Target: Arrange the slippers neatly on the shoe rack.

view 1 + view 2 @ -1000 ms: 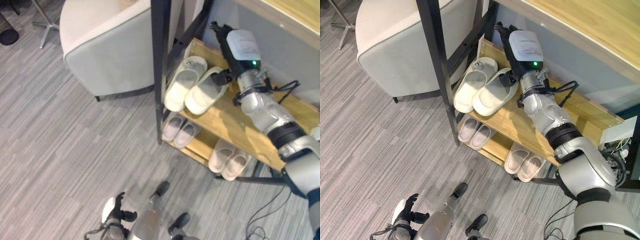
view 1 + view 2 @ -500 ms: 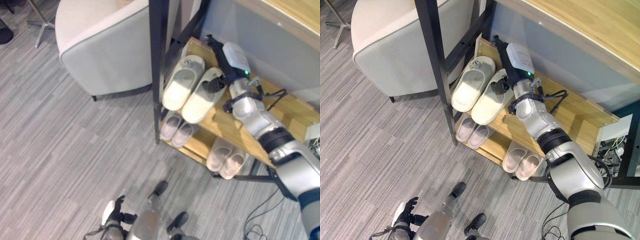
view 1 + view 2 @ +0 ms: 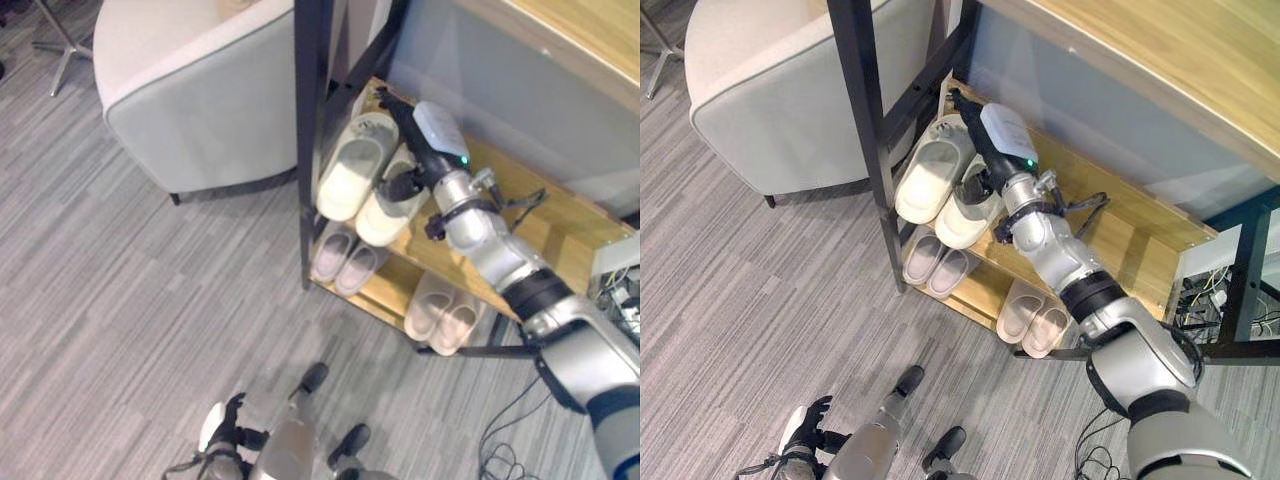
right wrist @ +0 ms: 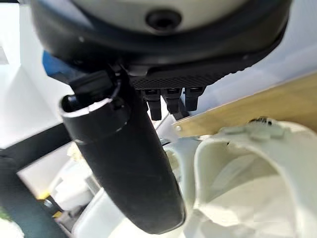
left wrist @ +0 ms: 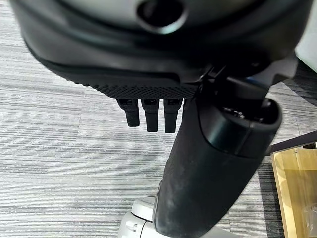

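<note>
Right hand (image 3: 985,150) over the cream slippers (image 3: 362,182) on the shoe rack (image 3: 510,225) top shelf, fingers straight, gripping nothing. Slippers' long axes run front-to-back on the rack, side by side. Left hand (image 3: 222,432) relaxed, far off near the floor.

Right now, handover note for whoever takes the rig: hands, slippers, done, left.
Right hand: on the shoe rack's top shelf, resting over the cream slipper nearer the arm, thumb by its strap; grip unclear.
Left hand: low by the floor, idle, fingers relaxed.
Slippers: the other cream slipper lies beside it, touching. Two pinkish pairs sit on the lower shelf.
Done: all slippers are on the rack.
Left: probably square the top pair, then pull the right hand out.
</note>
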Robot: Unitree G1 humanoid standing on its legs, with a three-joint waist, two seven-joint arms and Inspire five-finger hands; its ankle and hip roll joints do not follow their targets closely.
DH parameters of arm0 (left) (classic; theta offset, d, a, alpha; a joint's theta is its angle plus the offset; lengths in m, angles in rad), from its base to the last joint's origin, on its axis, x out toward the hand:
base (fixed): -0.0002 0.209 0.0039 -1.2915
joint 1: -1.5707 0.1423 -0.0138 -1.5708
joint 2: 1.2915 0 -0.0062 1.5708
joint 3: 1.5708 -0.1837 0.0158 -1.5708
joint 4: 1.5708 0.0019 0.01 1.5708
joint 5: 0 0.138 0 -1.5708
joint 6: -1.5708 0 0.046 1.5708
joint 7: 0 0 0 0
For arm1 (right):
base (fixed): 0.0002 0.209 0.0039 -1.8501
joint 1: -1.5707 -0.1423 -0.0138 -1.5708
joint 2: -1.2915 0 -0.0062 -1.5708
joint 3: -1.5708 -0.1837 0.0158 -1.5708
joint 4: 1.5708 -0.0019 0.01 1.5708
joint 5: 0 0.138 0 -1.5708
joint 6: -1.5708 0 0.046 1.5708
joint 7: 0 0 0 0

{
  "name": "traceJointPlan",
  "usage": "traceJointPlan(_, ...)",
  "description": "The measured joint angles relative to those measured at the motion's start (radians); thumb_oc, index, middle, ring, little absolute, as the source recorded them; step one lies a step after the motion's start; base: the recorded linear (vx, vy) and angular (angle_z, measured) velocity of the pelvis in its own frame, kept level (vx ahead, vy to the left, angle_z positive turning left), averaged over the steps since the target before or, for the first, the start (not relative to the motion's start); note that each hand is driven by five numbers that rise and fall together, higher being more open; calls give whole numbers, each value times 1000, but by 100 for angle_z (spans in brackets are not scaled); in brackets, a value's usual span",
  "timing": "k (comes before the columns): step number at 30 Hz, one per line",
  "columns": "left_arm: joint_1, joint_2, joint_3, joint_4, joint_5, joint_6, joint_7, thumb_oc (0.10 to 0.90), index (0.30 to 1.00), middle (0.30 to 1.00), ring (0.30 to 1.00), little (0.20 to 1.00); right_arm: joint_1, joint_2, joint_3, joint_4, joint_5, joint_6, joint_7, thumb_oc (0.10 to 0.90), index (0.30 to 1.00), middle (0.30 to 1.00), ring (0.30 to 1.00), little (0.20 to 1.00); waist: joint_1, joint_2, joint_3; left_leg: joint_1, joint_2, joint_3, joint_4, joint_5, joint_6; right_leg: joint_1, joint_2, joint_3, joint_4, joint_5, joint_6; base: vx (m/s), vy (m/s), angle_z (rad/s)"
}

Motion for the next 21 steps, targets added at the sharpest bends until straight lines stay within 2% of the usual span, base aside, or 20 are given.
traceJointPlan(3,0,0,1,0,1,0,0,800,900,900,900,900,53,27,-61,-9,28,-11,-25,800,900,900,900,900,-1,0,0,5,1,3,0,0,0,5,-2,2,0,1,0,0,0,0)
traceJointPlan(6,2,-3,10,2,1,1,0,800,900,900,900,900,162,134,-247,-59,94,-28,-103,800,900,900,900,900,-2,2,0,8,0,4,0,-1,-1,7,-3,3,0,0,0,0,0,0)
traceJointPlan(8,2,-5,10,3,1,3,1,800,900,900,900,900,224,141,-272,-98,111,-30,-154,800,900,900,900,900,-2,5,-1,11,-2,7,0,-2,0,9,-5,5,0,1,0,0,0,0)
traceJointPlan(10,5,-13,15,-1,7,3,4,800,900,900,900,900,290,151,-305,-153,110,-33,-169,800,900,900,900,900,-4,9,-1,12,-4,6,0,-4,0,11,-7,5,0,1,0,0,0,0)
traceJointPlan(15,8,-29,37,-3,10,20,3,800,900,900,900,900,384,176,-328,-159,111,-39,-181,800,900,900,900,900,-6,29,-2,21,-7,15,0,-6,0,17,-12,15,0,2,3,3,-5,-3)
traceJointPlan(21,20,-30,45,2,9,22,2,800,900,900,900,900,428,244,-329,-72,242,-42,-163,800,900,900,900,900,-17,45,-5,43,-12,24,0,-16,2,36,-17,22,0,-1,7,11,-4,-2)
